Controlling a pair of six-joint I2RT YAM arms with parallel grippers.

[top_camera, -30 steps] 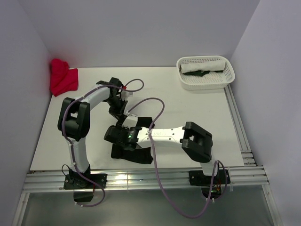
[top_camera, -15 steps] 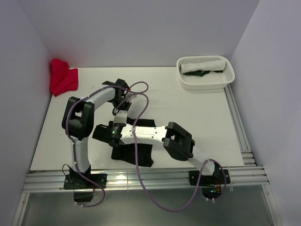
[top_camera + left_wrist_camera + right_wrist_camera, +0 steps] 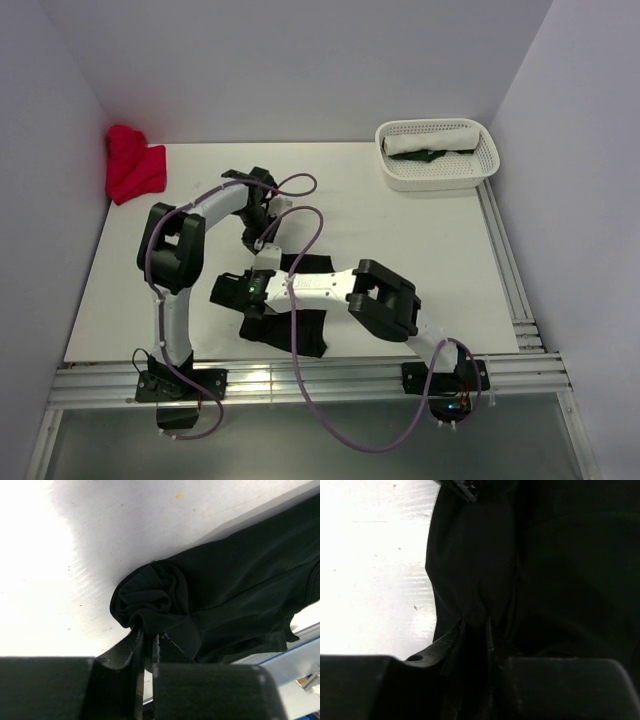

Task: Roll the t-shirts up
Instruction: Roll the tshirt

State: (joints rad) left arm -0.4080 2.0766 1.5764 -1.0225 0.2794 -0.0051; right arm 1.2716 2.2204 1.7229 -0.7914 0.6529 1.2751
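Black t-shirt (image 3: pixel 288 334) lies on the table (image 3: pixel 400 230) near its front edge, one end wound into a tight roll (image 3: pixel 150 592). I see the left gripper (image 3: pixel 148 635) nipped onto a fold at that roll, and the right gripper (image 3: pixel 475 622) clenched on a puckered fold beside it. Red t-shirt (image 3: pixel 133 168) sits in the far left corner. A basket (image 3: pixel 440 181) far right holds white (image 3: pixel 435 139) and dark green (image 3: pixel 425 156) rolls.
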